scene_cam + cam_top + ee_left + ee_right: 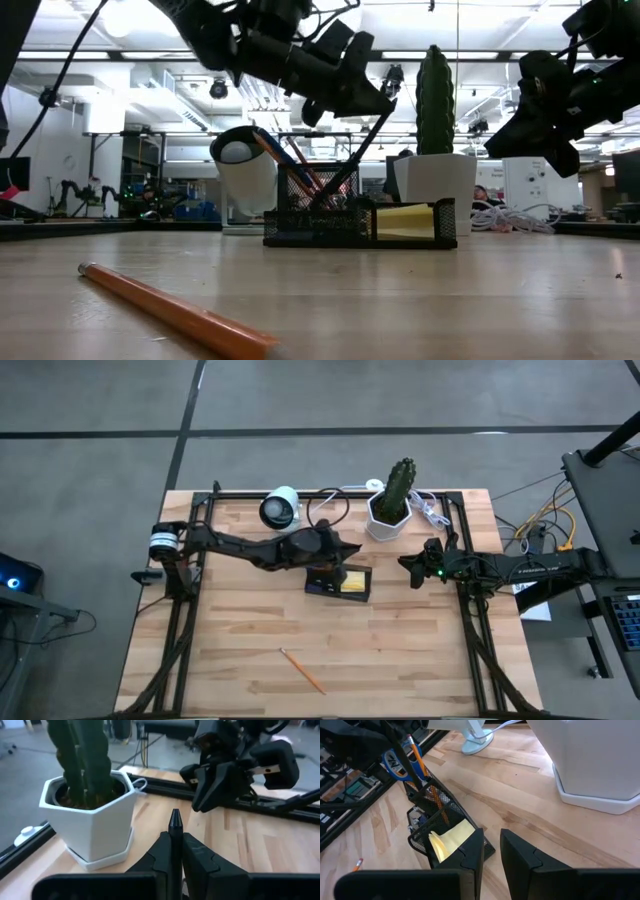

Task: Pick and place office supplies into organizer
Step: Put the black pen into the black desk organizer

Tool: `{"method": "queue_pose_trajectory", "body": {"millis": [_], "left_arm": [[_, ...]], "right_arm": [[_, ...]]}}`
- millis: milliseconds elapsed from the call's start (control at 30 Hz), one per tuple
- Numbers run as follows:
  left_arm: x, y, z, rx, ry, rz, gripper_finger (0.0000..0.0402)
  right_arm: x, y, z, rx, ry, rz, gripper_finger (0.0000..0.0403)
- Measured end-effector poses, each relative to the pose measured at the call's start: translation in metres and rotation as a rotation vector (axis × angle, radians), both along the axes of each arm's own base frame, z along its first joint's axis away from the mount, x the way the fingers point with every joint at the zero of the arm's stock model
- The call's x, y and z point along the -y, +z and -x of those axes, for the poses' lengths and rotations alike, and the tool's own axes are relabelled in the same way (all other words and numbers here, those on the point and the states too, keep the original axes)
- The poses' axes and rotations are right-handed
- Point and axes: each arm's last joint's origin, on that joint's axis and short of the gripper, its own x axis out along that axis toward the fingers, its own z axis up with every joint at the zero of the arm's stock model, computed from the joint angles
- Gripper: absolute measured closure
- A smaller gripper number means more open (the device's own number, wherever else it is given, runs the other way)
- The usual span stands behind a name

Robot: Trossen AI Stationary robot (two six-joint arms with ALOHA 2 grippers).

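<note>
The left gripper is held above the organizer, its fingers clamped on a black pen angled into the mesh cup. One orange pencil is seen loose on the table. One yellow sticky-note pad is seated in the organizer. The right gripper is poised just beside the organizer, fingers slightly apart and empty. No writing can be read.

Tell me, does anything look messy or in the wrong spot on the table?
Yes, one orange pencil lies alone on the wood, far from the black organizer where the other supplies already stand. The left gripper is pinching a dark pen over the organizer.
</note>
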Motion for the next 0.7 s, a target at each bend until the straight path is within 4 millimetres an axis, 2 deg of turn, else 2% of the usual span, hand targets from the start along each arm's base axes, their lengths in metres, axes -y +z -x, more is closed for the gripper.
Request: {"method": "queue_pose_trajectory", "body": {"millis": [233, 700], "left_arm": [[0.001, -0.015, 0.013, 0.129, 0.001, -0.01, 0.0389], [0.002, -0.042, 0.033, 0.132, 0.008, 0.014, 0.0389]], "right_arm": [[0.0, 0.0, 0.0, 0.002, -0.001, -0.004, 0.0349], [0.0, 0.0, 0.0, 0.002, -0.001, -0.008, 0.0349]]}}
